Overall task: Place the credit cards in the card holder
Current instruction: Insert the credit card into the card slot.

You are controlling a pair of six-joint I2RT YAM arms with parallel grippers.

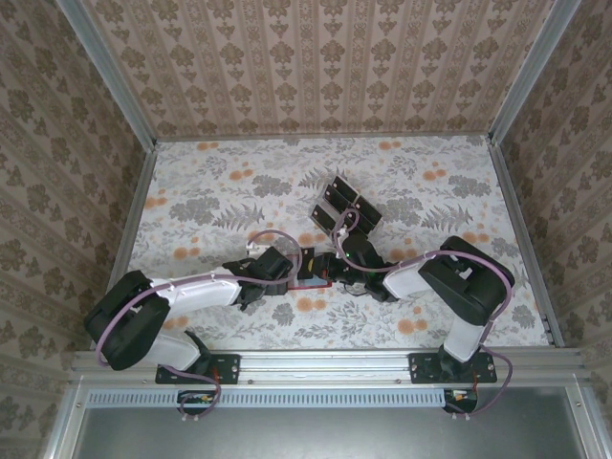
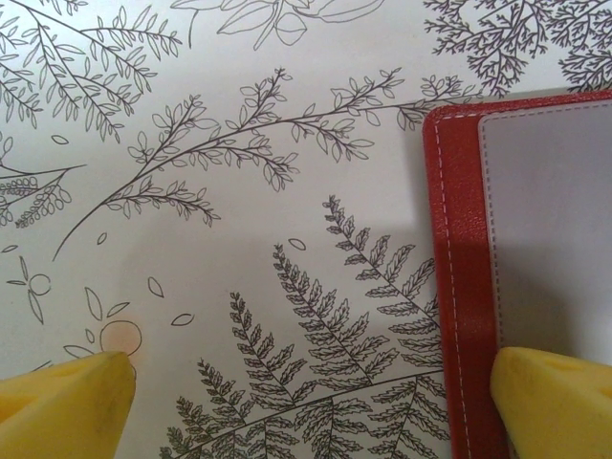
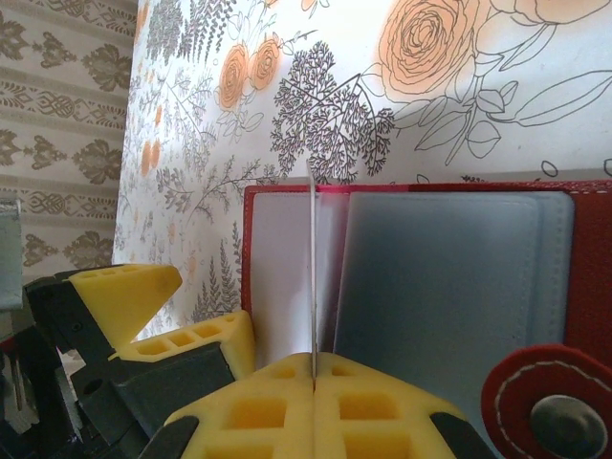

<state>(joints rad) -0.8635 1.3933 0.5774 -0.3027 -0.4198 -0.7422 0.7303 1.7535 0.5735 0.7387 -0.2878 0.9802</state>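
Right claw point(image 3: 314, 378) pinches one credit card point(image 3: 313, 268) edge-on over the open card holder point(image 3: 440, 277), which lies by the desk's point(image 1: 210, 191) near edge. Your left claw point(image 2: 311, 402) is spread, straddling the holder's red border. Miss the pocket mouth and the card could skid; unless it is pinned, the holder may slide.

The red card holder point(image 3: 430, 277) lies open, greyish pockets up, near the table's point(image 1: 220, 191) near edge; one card point(image 3: 313, 268) stands edge-on over it. Black glossy credit cards point(image 1: 346, 204) cluster mid-table.
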